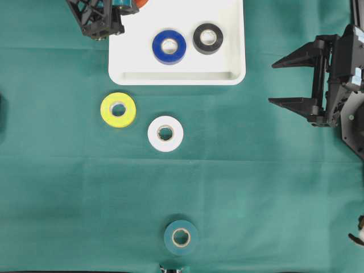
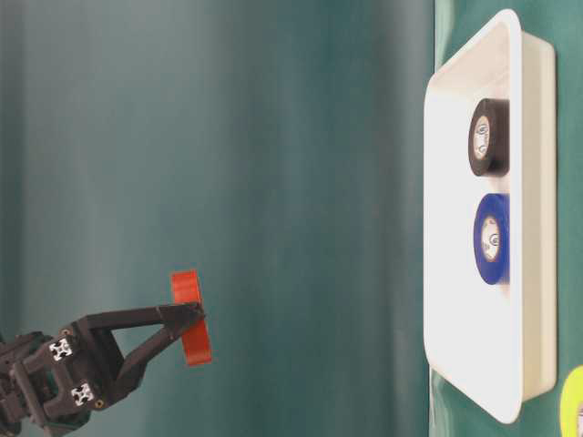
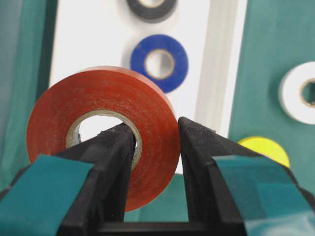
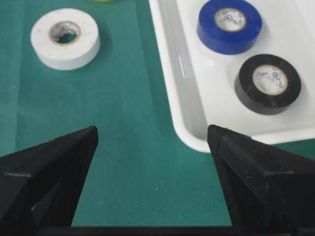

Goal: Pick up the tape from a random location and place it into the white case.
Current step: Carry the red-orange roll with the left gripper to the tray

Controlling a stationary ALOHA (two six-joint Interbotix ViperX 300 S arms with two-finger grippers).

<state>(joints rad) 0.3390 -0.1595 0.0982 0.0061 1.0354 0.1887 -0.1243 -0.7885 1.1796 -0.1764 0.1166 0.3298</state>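
My left gripper [image 3: 155, 130] is shut on a red tape roll [image 3: 98, 98], one finger through its core and the other against its outer face. The table-level view shows this red tape [image 2: 191, 319] held high above the table. From overhead, the left gripper [image 1: 108, 20] hangs over the far left corner of the white case [image 1: 176, 77]. A blue roll [image 1: 169, 46] and a black roll [image 1: 207, 38] lie flat in the case. At the right, my right gripper [image 1: 272, 83] stands open and empty, beside the case's near corner [image 4: 197, 140].
Three more rolls lie on the green cloth: yellow [image 1: 118, 110] and white [image 1: 165, 133] just in front of the case, and teal [image 1: 181, 236] near the front edge. The white roll [image 4: 65, 37] also shows in the right wrist view.
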